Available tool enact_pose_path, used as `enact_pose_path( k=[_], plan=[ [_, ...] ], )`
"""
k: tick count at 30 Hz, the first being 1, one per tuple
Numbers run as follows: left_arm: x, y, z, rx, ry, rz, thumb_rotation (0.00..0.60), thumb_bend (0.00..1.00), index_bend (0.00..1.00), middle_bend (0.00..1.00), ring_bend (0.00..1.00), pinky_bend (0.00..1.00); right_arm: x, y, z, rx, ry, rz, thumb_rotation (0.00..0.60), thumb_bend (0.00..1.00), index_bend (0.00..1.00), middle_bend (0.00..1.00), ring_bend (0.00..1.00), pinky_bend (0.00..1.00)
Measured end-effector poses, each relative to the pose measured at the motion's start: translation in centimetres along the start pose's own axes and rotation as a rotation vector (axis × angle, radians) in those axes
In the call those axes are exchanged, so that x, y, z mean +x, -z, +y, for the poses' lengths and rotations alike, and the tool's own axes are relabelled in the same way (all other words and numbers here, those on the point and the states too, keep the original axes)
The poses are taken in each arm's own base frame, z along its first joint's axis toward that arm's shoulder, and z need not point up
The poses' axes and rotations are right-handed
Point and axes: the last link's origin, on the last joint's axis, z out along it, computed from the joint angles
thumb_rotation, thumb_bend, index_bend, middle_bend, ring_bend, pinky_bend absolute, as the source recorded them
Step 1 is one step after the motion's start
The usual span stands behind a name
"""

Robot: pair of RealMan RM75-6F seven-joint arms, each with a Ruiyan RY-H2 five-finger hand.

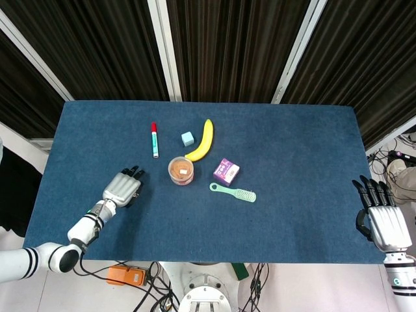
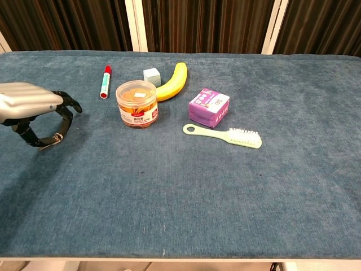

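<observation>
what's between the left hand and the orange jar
Nothing: only bare blue table cloth separates the left hand from the orange jar, clearest in the chest view.

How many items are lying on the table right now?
6: marker far left, small cube, banana beside it, round tub in front, purple box, brush nearest. None seems hidden.

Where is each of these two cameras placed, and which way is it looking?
Head view: high above the near edge, looking steeply down on the whole blue table; shows the left hand with its arm and the right hand.
Chest view: low at the near edge, looking across the tabletop toward the curtains; only the left hand shows.
Both share the jar, banana and brush.
</observation>
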Motion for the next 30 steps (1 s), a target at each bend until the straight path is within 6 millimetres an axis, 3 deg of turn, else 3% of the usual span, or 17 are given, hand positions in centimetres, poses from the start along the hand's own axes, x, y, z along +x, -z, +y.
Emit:
enact_pose_path(
  k=[10, 30],
  plan=[
    [-0.34, -0.05, -0.18, 0.001, 0.005, -0.005, 0.6, 0.4, 0.55, 0.15, 0.0, 0.19, 0.0, -0.03, 0.02, -0.004, -0.008, -0.003, 0.6, 1.0, 0.13, 0.06, 0.04, 0.0],
    [0.47, 0.03, -0.22, 0.011, 0.046, 0.036, 0.6, 0.6, 0.62, 0.18, 0.0, 0.21, 0.0, 0.0, 0.04, -0.01, -0.017, -0.008, 0.6, 1.0, 0.13, 0.06, 0.04, 0.0]
  ],
)
